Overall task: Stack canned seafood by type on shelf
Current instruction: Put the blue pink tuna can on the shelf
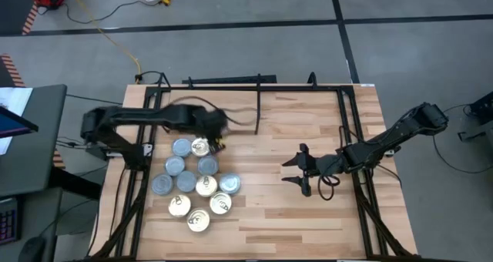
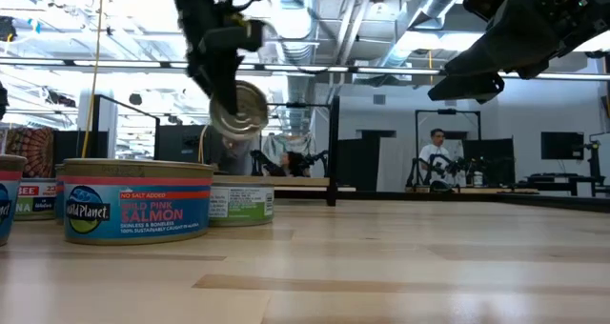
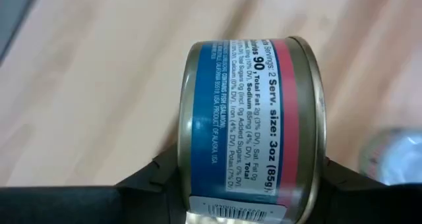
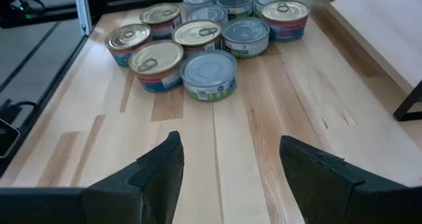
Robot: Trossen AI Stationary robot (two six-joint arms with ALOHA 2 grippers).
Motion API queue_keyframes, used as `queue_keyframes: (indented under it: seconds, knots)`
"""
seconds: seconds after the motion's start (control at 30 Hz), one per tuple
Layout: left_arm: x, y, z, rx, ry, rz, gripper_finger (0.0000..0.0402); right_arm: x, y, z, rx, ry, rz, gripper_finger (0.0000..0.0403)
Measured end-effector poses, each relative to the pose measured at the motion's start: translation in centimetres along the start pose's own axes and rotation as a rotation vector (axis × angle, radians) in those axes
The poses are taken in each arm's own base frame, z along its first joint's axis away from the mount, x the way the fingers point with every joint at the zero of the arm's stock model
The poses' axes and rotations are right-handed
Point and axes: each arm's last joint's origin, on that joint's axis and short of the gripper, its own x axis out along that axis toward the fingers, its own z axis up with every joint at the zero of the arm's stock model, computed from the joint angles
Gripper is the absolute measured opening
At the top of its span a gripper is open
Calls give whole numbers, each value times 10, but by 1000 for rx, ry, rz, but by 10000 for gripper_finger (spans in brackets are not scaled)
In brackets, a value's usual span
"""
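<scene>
My left gripper is shut on one tin of canned seafood, a blue and red salmon tin with a gold top. It is lifted above the far end of the group, as the low view shows. Several more tins, some with bluish-grey tops and some with gold ones, stand flat and close together on the table's left half. The shelf is a light board with a black frame and rod along the far side. My right gripper hangs open over bare wood at the right. My left gripper pinches the tin between its two fingers, one finger on each flat face, near the rim. The fingers slant down from above. The tin stands on edge, its gold top facing the table's near side, clear of the table and the other tins.
A black metal frame runs round the tabletop. A thin black rod stands up from the shelf board. Bare wood lies between the tins and my right gripper. A person is in the room behind.
</scene>
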Motion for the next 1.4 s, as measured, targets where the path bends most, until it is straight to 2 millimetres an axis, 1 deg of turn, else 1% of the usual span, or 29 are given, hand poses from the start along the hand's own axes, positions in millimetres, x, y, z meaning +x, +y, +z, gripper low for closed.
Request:
queue_keyframes:
  seconds: [0.1,0.2,0.27,0.37,0.43,0.53,0.6,0.63,0.73,0.83,0.97,1.07,1.4]
  knots:
    - [8,36,-18,-153,-25,2,175,0,0,1,2,-7,2,276]
    - [17,67,-36,-323,-88,-45,175,0,0,1,5,-13,5,276]
    - [20,83,-45,-401,-124,-74,175,0,1,3,10,-30,11,276]
    - [24,101,-58,-466,-111,-36,175,0,2,6,18,-56,20,276]
    - [25,110,-62,-496,-100,-18,175,0,2,7,21,-65,23,276]
    - [24,115,-63,-517,-95,-30,175,0,2,7,23,-68,24,276]
    - [25,117,-65,-521,-82,-7,177,0,2,7,31,-73,26,276]
    - [25,118,-66,-522,-77,21,185,0,2,8,35,-73,26,276]
    - [24,121,-66,-529,-85,105,234,0,1,8,52,-71,25,276]
    - [24,124,-67,-532,-85,122,277,0,1,8,54,-71,24,276]
    - [24,128,-68,-535,-84,134,308,0,1,8,54,-72,24,276]
    - [24,130,-68,-529,-83,147,315,0,1,8,54,-71,24,276]
    - [25,134,-65,-542,-117,176,310,0,1,8,51,-70,24,276]
